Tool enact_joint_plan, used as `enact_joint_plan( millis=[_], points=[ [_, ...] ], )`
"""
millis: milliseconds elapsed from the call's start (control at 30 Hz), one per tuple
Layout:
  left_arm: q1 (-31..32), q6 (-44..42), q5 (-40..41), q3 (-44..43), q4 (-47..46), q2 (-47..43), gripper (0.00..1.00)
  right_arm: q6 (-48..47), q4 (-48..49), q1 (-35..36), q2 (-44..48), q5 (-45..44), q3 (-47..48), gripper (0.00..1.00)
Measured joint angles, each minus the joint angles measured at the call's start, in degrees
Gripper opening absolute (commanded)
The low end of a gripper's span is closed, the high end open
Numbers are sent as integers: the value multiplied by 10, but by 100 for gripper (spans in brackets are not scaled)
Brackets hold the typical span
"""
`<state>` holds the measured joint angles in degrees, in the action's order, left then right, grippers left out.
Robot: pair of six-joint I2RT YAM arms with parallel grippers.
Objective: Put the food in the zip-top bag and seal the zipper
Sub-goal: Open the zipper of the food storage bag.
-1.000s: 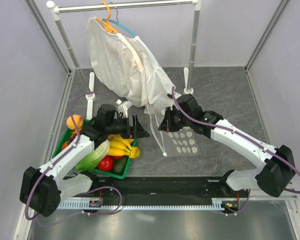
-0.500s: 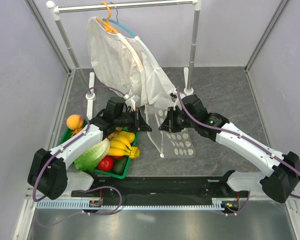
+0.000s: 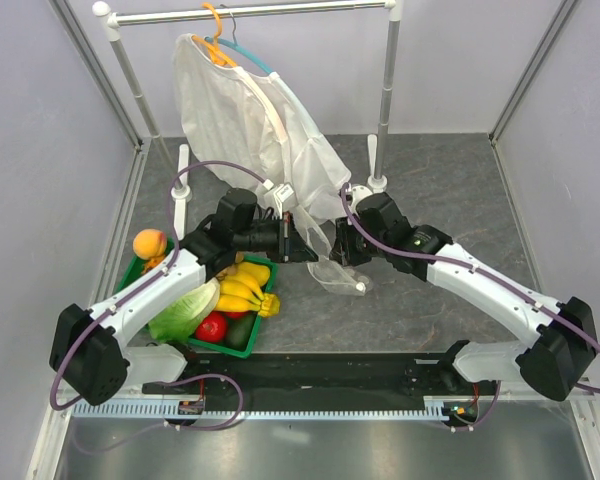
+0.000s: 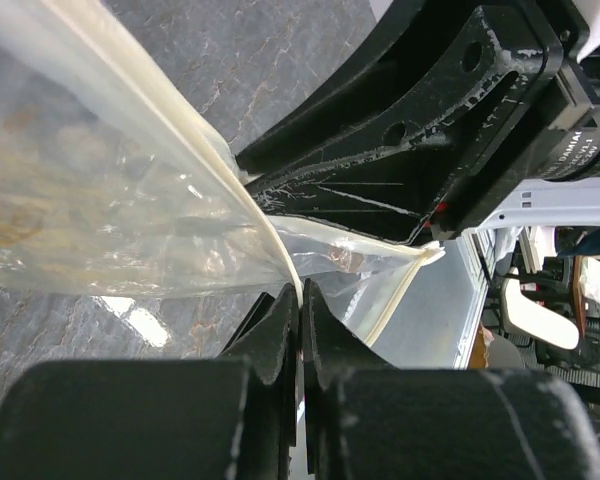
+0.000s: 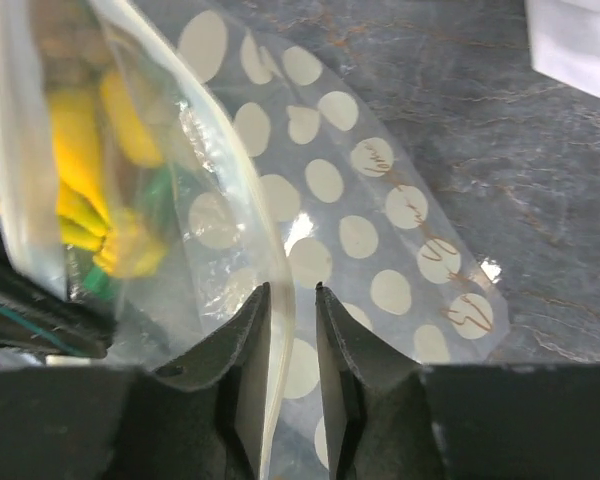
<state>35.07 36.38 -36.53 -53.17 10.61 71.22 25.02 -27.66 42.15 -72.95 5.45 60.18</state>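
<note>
The zip-top bag (image 3: 338,272), clear with white dots, hangs bunched between my two grippers above the table. My left gripper (image 3: 298,240) is shut on the bag's cream zipper strip (image 4: 215,155), pinching it at the fingertips (image 4: 301,290). My right gripper (image 3: 336,246) faces it from the right. Its jaws (image 5: 292,288) stand slightly apart, and the zipper strip (image 5: 248,170) runs loosely between them over the dotted bag (image 5: 380,200). An orange-red peach-like ball (image 3: 150,243) rests at the back left corner of the green basket (image 3: 242,350).
The basket also holds a yellow banana bunch (image 3: 242,290), a green lettuce head (image 3: 185,312) and a red fruit (image 3: 212,326). A white garment (image 3: 250,130) hangs from the rail just behind the grippers. The rack's right post (image 3: 385,90) stands behind the right arm.
My left gripper moved right and closed on the bag's edge. My right gripper's jaws eased apart. The bag's lower part lifted off the table and bunched up.
</note>
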Motion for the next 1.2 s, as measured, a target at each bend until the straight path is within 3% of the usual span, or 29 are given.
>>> enact_joint_plan(
  millis=[67, 133, 333, 400, 567, 667, 767, 967, 1200],
  points=[
    [0, 0, 0, -1, 0, 0, 2, -5, -5, 0, -5, -11, 4, 52],
    [0, 0, -1, -1, 0, 0, 2, -12, -7, 0, -9, -16, 10, 60],
    [0, 0, -1, 0, 0, -2, 2, -13, 3, 0, -10, 30, 21, 62],
    [0, -1, -1, 2, 0, -4, 2, -13, 7, 0, -11, 54, 24, 57],
    [0, -4, -9, 4, 0, -15, 2, -21, 15, 0, -22, 94, 28, 23],
    [-1, -12, -11, 4, 3, -18, 2, -31, -3, -4, -29, 96, 36, 15],
    [-15, -34, -10, 4, 27, -22, 2, -46, -42, -15, -30, 94, 60, 15],
    [-56, -101, 27, 3, 107, -17, 2, -85, -109, -34, -16, 86, 94, 0],
    [-69, -146, 51, 3, 155, 16, 2, -104, -151, -37, 12, 77, 94, 0]
  ],
)
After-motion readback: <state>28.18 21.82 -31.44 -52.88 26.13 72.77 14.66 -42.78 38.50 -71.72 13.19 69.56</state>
